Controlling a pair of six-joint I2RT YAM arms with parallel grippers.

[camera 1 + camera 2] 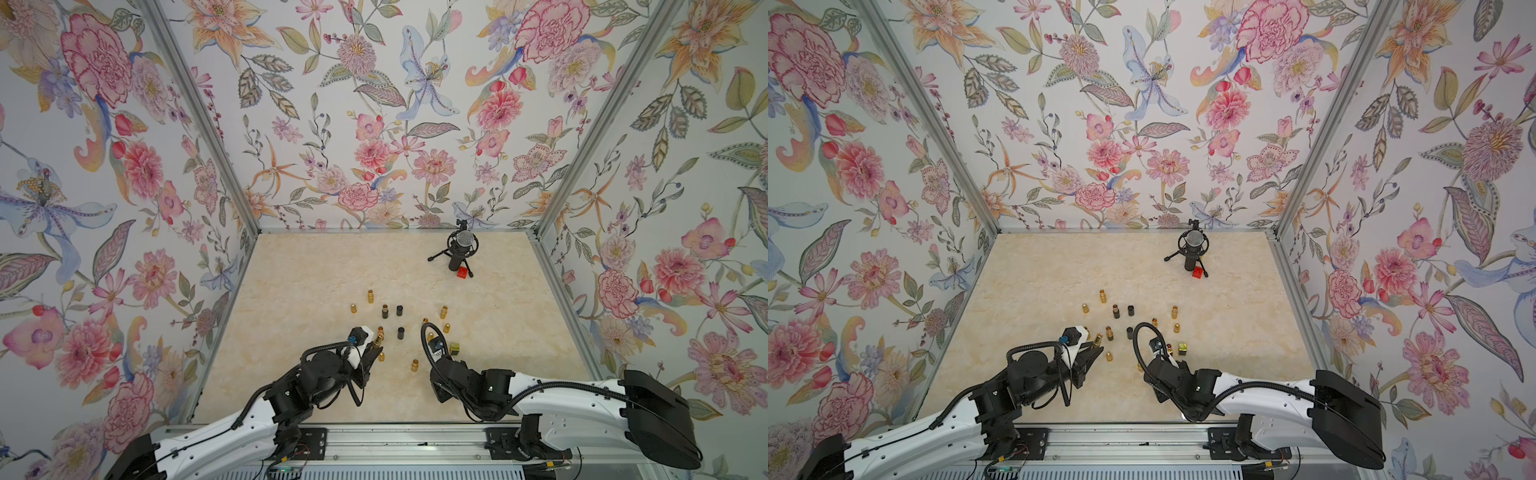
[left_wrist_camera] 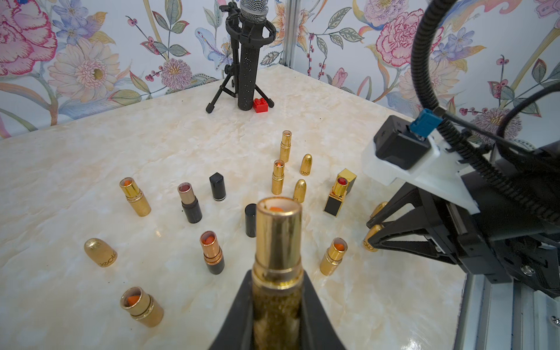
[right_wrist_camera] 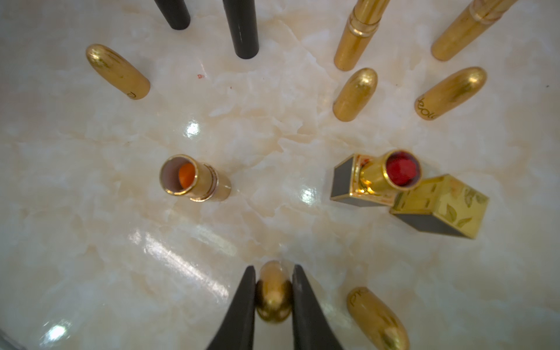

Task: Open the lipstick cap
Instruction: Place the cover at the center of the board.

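Lipstick tube point(image 2: 278, 230) clamped in left hand point(image 2: 277, 274); cap point(image 3: 273, 300) pinched in right hand point(image 3: 274, 269).

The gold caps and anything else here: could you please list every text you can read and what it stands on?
"deol", rest curving out of sight: bullet-shaped gold cap.
"eol", partly hidden: second gold cap.
Lettering on the other caps: too blurred to read.

Bright, even light, glare spots on the glossy table point(image 3: 191, 128), right gripper point(image 3: 273, 268) blurred up close.
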